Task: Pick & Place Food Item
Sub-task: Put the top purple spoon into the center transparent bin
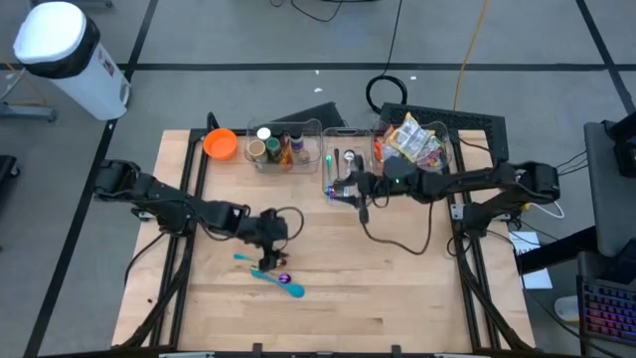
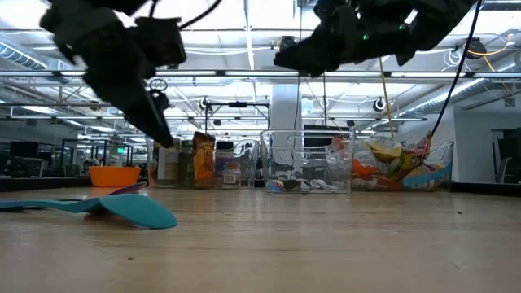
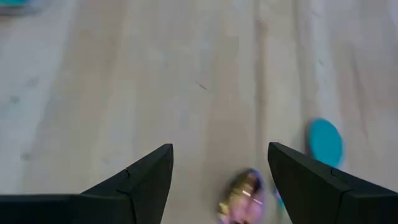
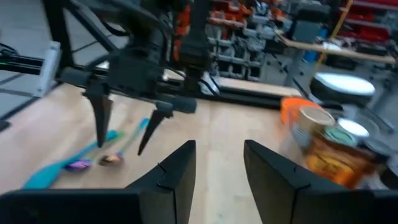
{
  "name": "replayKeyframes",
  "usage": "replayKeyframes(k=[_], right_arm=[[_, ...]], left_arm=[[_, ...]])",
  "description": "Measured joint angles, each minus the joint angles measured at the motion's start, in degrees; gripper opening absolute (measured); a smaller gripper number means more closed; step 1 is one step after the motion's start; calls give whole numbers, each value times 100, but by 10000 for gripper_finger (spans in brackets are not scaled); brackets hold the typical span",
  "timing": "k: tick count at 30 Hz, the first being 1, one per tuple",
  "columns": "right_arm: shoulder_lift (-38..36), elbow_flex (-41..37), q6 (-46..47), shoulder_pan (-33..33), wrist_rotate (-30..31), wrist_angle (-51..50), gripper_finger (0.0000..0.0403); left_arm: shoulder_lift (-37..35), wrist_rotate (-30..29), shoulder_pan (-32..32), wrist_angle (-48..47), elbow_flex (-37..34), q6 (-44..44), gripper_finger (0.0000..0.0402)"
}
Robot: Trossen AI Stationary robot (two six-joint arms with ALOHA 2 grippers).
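Shiny metal spoons with purple and gold bowls lie on the wooden table [image 1: 397,288], beside the bowl of a teal spoon [image 3: 325,142]. The high view shows the shiny bowls next to that spoon [image 1: 291,288], with a second teal utensil [image 1: 246,259] close by. My left gripper [image 3: 217,149] hangs open just above the table, slanting down, and the bowl of a metal spoon lies below the gap between its fingers, untouched. In the high view it [image 1: 266,261] stands left of centre. My right gripper [image 4: 219,144] is open with nothing in it, held level in the air near the clear bins [image 1: 338,189].
Along the far edge stand an orange bowl [image 1: 220,143], a clear bin of jars and bottles [image 1: 278,147], a clear bin of utensils [image 1: 343,164] and a clear bin of snack bags [image 1: 417,139]. Bare wood lies toward the near right.
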Motion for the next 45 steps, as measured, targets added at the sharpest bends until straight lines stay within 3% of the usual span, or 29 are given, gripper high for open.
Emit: replayKeyframes(k=[7, 12, 21, 27, 31, 36, 45], right_arm=[[-65, 0, -296, 669, 857, -43, 130], [-65, 0, -297, 890, 1139, -51, 130], [-65, 0, -213, 1038, 1170, -42, 130], [-65, -2, -131, 1041, 1157, -42, 130], [-65, -2, -131, 1041, 1153, -42, 130], [-65, -2, -131, 1039, 1150, -46, 130], [-65, -2, -82, 1039, 1150, -80, 130]], left_arm=[[379, -569, -769, 56, 0, -177, 266], [755, -893, -943, 49, 0, -494, 266], [1385, -893, -944, 104, 22, -710, 266], [1388, -1064, -924, 99, 20, -708, 264], [1372, -1100, -883, 114, 15, -704, 232], [1376, -1139, -872, 113, 11, -676, 155], [1391, -1116, -728, 384, -2, -475, 150]])
